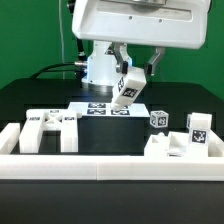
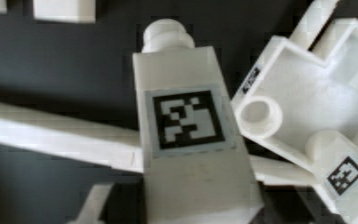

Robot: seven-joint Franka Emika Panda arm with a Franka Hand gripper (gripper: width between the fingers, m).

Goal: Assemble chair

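Finding one: the robot arm's two-finger gripper (image 1: pixel 132 78) hangs just above the centre of the exterior view. Its jaws are pressed in on a long white plastic chair leg (image 1: pixel 127 91) bearing a black-and-white square marker tag. The leg is clear of the black table (image 1: pixel 30 100) and tilted off the vertical.

Finding two: in the wrist view the chair leg (image 2: pixel 190 120) runs through the middle of the frame, tag facing the camera. A short round peg (image 2: pixel 167 35) shows at its far end. A white blocky socket panel (image 2: pixel 309 80) with a round hole (image 2: pixel 261 115) lies just beside the leg. Whether the two touch cannot be told.

Finding three: the chair is in loose parts, but for one other leg already joined to the seat.
- A white blocky notched piece (image 1: pixel 50 128) lies at the exterior view's left.
- A white stepped block (image 1: pixel 182 145) lies at the lower right.
- A small tagged cube (image 1: pixel 160 118) stands behind that stepped block, and a larger tagged block (image 1: pixel 198 126) stands up from the stepped block itself.

Finding four: the thin flat white marker board (image 1: pixel 98 109) lies on the table beneath the gripper, near the centre of the frame. A low white border wall (image 1: pixel 100 165) crosses the foreground in front of the parts.
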